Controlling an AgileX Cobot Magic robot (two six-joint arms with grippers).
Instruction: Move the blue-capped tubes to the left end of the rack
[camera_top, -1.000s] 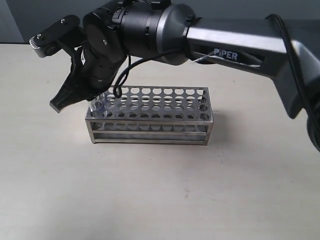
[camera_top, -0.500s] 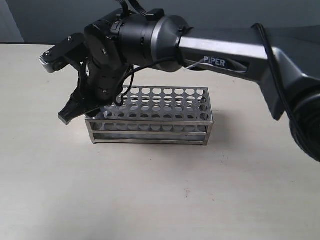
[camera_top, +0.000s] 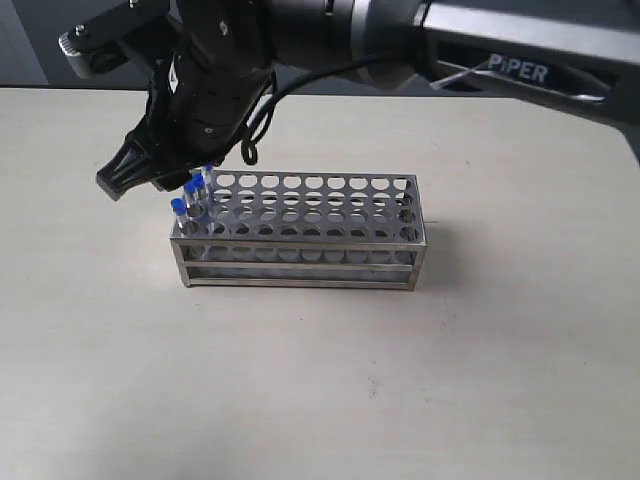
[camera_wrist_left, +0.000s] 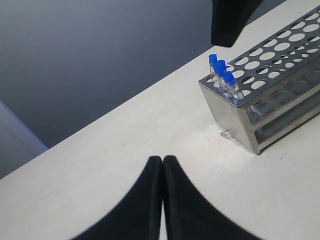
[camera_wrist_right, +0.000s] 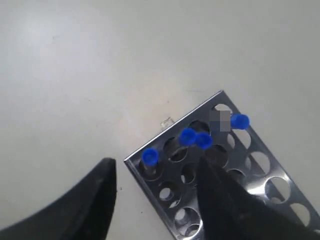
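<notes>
Nearest the camera in the exterior view is plain beige table. Behind it the rack sits about mid-frame, long side facing us, running from 9 to 3 o'clock. The blue-capped tubes are bunched in the holes at the 9 o'clock end, standing up with their caps poking above the top plate. The right wrist view shows 4 caps, all close to that end wall, 2 of them nearly touching each other.

Just past and above them is the right gripper, at roughly 10 o'clock from the rack's middle. Its fingers are spread wide with nothing pinched between them. The caps sit lower down in the gap, and I can't tell if the one nearest a finger touches it. The arm carrying it runs off toward 2 o'clock.

The left gripper only shows in its own wrist view. Its fingers are pressed flat together with nothing in them, over bare table and well apart from the rack. Farther out in that view, a small clear scrap lies on the table just beside the rack's tube-end corner. Can't make out what it is.
</notes>
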